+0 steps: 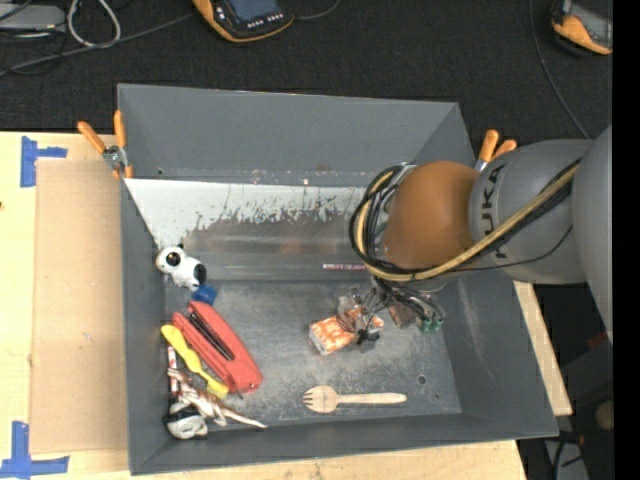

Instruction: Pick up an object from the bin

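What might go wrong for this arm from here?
The gripper sits at the edge of the small orange-and-white packet, not centred over it, so it might nudge the packet away or catch only a corner and drop it. The wooden fork lies close by; a pushed packet might slide against it.

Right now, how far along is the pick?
Done: the arm is down in the bin, jaws low, right of centre, at a small orange-and-white packet. In hand: nothing visibly gripped; whether the jaws are on the packet I cannot tell. Left: grasp and lift; the packet lies on the floor. The wooden fork and the red-and-yellow heap at the left lie apart from the arm.
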Robot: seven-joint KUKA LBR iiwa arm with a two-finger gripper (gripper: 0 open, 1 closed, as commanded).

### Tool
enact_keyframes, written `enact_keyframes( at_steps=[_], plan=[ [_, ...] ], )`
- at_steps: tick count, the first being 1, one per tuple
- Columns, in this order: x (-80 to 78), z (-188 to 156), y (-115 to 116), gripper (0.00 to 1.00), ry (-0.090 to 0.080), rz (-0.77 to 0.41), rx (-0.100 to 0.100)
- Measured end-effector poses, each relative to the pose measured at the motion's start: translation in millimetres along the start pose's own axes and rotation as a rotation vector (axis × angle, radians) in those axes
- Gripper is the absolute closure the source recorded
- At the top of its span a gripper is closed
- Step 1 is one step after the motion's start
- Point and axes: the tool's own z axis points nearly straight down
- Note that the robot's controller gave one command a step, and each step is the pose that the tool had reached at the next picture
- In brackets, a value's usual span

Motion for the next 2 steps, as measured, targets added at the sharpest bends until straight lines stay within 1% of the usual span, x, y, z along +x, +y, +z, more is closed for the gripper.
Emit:
enact_keyframes(
  at_steps=[1, 2],
  plan=[
    [0.9, -61.7, -5.1, 1.00, 0.005, -0.013, -0.002],
    [-3.5, -124.4, -1.7, 1.00, 0.008, 0.017, -0.004]
  ],
)
